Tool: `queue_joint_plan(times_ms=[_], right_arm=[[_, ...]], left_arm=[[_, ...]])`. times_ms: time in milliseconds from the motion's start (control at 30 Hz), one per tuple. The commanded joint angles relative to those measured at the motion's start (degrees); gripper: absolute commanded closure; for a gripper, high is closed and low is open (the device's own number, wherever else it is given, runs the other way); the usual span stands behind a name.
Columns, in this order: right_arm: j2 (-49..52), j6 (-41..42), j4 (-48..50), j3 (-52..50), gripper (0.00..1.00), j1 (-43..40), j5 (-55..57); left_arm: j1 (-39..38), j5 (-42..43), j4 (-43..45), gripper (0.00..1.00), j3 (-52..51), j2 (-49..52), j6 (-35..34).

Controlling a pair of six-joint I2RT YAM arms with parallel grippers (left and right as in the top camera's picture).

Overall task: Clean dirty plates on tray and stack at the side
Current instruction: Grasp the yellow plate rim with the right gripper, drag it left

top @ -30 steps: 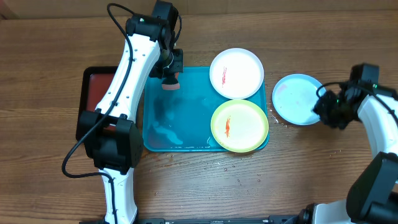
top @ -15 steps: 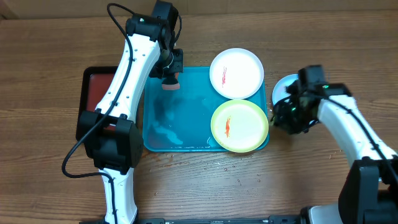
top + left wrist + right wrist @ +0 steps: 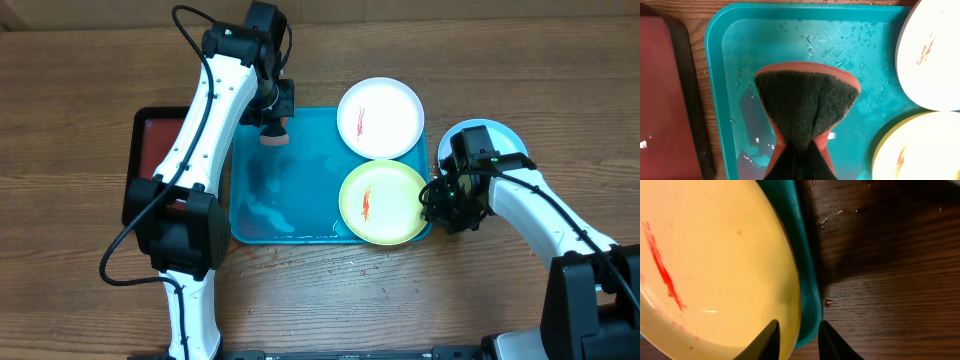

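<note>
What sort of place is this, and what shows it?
Likely a robotics lab staged for dishwashing: two arms at a table, a wet tray of smeared plates, a sponge in the left gripper.

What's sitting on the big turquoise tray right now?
The turquoise plastic tray carries a round white plate and a round yellow-green plate, both red-smeared, plus water. Its floor under them is hidden. An orange-and-green sponge in the left end effector covers another patch.

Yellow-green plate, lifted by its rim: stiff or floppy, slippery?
Probably stiff and light: the yellow-green plate looks like thin moulded plastic. Likely slippery: its surface is glossy and the tray under it is wet. Held at one edge, it may tilt.
</note>
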Motion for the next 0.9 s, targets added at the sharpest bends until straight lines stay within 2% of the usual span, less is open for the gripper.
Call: queue_joint_plan(times_ms=[0,233,367,500,733,867], right_arm=[[-0.6,1.3,0.4,-0.2,0.78,0.3,0.5],[-0.6,1.3,0.9,-0.2,0.96,0.4,0.0],[-0.6,1.3,0.8,0.1,0.96,0.8,-1.6],[-0.6,1.8,0.9,1.3,0.96,4.7,-1.6],[-0.6,13.7,2.2,9.1,0.96,16.9,5.4],[0.2,21.9,6.1,12.3,0.96,21.1,7.5]], left_arm=[[-0.1,0.6,-0.2,0.96,0.4,-0.1,1.1],[-0.1,0.6,-0.7,0.96,0.4,-0.1,1.1],[-0.1,0.6,-0.6,0.96,0.4,-0.1,1.1],[0.0,0.6,-0.6,0.96,0.4,-0.1,1.1],[0.0,0.6,-0.6,0.96,0.4,-0.1,1.1],[0.0,0.6,-0.7,0.96,0.4,-0.1,1.1]])
